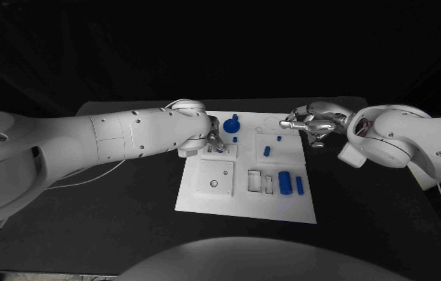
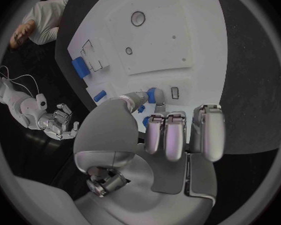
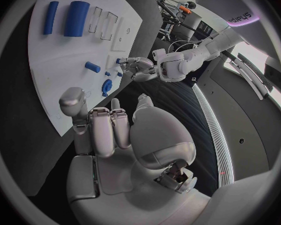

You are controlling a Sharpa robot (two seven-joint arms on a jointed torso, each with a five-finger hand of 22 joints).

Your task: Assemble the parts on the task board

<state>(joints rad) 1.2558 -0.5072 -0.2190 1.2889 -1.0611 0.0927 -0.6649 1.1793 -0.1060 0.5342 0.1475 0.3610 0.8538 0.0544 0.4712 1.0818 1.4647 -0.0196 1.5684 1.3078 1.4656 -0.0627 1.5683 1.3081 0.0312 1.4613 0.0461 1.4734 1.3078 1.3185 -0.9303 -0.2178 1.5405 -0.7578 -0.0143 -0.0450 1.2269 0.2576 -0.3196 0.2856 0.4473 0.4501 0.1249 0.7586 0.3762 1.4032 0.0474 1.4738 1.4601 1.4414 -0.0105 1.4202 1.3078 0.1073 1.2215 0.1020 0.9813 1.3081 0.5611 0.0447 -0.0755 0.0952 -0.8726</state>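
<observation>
1. Task board [image 1: 241, 199] lies flat in the middle of the black worktop [image 1: 110, 230], and its far left corner is hidden from the head camera by the left arm.
2. On the board we see a round blue part [image 1: 232, 125] near the far edge, a small blue peg [image 1: 267, 150] further in, and two blue cylinders [image 1: 286, 183] lying side by side near the right edge.
3. Beside the cylinders there are clear rectangular slots [image 1: 255, 180], and to their left a square raised plate [image 1: 216, 178] with a small hole.
4. The left hand [image 1: 213, 142] hangs over the far left part of the board, close to the round blue part. In the left wrist view its fingers [image 2: 178, 135] are curled side by side and the thumb reaches toward a small blue piece [image 2: 154, 95]; the hand pinches this piece.
5. The right hand [image 1: 308, 125] hovers above the far right corner of the board. Its fingers [image 3: 106, 130] are bent inward, and we see nothing between them.
</observation>
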